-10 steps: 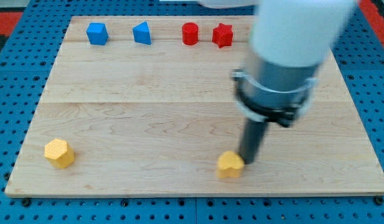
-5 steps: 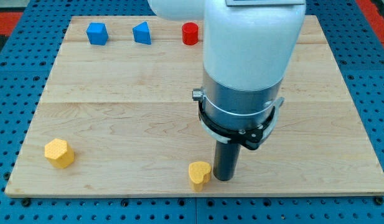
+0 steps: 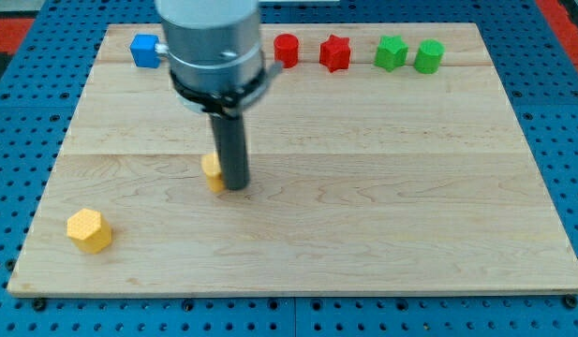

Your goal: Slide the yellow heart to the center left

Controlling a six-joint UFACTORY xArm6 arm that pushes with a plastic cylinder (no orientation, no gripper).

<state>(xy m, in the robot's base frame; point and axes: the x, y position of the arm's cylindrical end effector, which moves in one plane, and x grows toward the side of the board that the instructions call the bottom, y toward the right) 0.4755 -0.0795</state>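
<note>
1. Rod end, my tip [image 3: 235, 186], sits on the surface [image 3: 363, 187] left of centre, about mid-height in the view. No pincer on this rig, so released or clenched does not apply.
2. Yellow heart [image 3: 212, 171] is touching the rod on the view's left side, partly hidden behind it; only its left part shows. It lies left of centre, not at the left edge.
3. Arm body [image 3: 214, 47] rises from the rod toward the view's top, covering part of the top row.
4. Yellow hexagon [image 3: 89, 230] lies near the bottom left corner, well apart from the tip and heart.
5. Top row, from the view's left: blue cube [image 3: 144, 50] partly hidden by the arm, red cylinder [image 3: 287, 50], red star [image 3: 334, 52], green star [image 3: 392, 51], green cylinder [image 3: 428, 56].
6. Red pair sit near each other; green pair sit just beside each other, toward the top right.
7. Surface is a light wood board on a blue pegboard [image 3: 17, 140].
</note>
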